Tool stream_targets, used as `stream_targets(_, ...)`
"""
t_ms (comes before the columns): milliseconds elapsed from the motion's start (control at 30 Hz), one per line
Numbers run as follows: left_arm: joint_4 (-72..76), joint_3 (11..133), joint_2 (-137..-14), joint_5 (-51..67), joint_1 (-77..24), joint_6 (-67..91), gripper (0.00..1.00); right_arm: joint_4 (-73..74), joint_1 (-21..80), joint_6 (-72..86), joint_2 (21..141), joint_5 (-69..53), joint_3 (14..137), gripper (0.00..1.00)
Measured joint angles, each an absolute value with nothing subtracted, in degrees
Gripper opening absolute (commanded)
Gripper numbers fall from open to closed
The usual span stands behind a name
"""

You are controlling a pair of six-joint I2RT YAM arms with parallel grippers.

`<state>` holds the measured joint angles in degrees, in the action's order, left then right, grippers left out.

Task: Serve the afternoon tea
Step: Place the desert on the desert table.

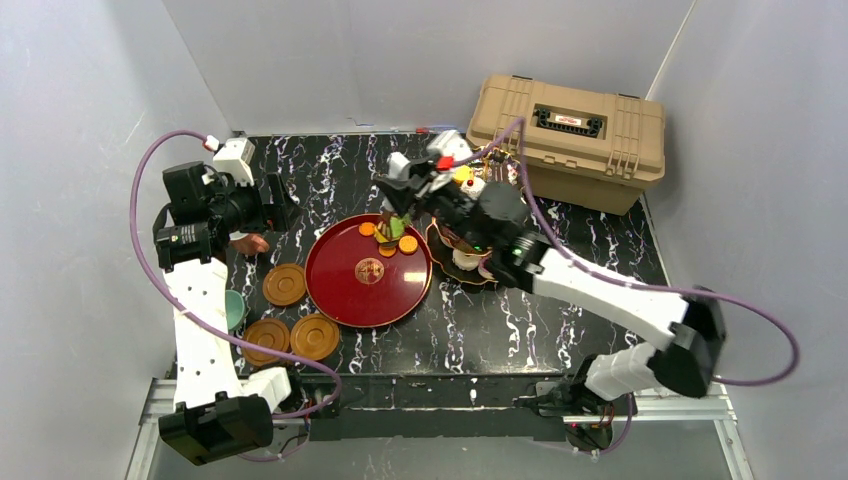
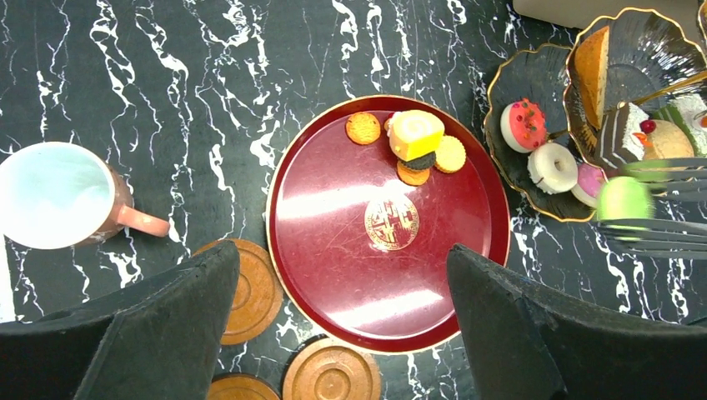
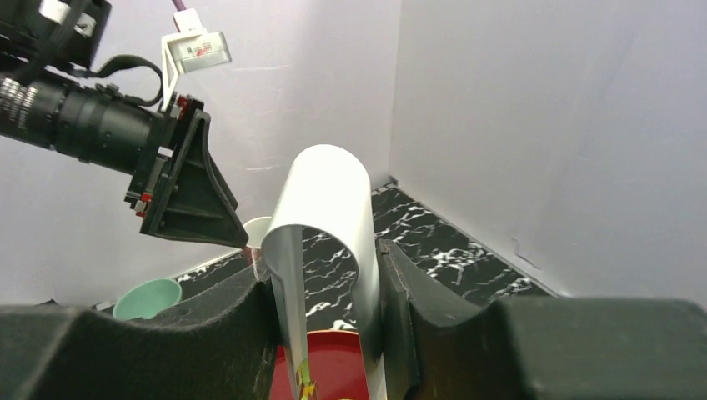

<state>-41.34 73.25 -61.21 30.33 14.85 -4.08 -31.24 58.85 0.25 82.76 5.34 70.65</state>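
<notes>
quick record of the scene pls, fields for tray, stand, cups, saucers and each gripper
tray: red tray, with biscuits and a yellow roll cake at its far edge
stand: dark gold-rimmed stand right of the tray, pastries on it
cups: pinkish cup left of the tray; teal cup by the left arm
saucers: three brown saucers, bare, left of the tray
left gripper: open, empty
right gripper: shut on tongs, which pinch a green pastry
</notes>
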Motion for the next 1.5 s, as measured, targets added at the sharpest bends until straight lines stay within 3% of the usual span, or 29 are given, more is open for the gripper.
stream_targets(267, -41.76, 73.45, -61.01, 31.42, 14.85, -4.01, 0.91, -19.68, 58.24, -4.45, 64.2, 12.78, 62.81, 0.06)
stream_targets(633, -42.13, 75.13, -60.99, 32.16, 14.85, -3.86, 0.91, -9.78, 54.68, -7.51, 51.96, 23.57, 53.01, 0.06)
stream_targets(1033, -42.24, 75.16, -60.99, 32.32, 14.85, -3.86, 0.91, -15.42, 47.51, -11.7, 48.82, 32.58, 47.13, 0.08)
stream_targets(1500, -42.52, 75.16, -60.99, 32.36, 14.85, -4.51, 0.91, -29.8, 36.12, -8.84, 52.8, 29.47, 42.3, 0.14)
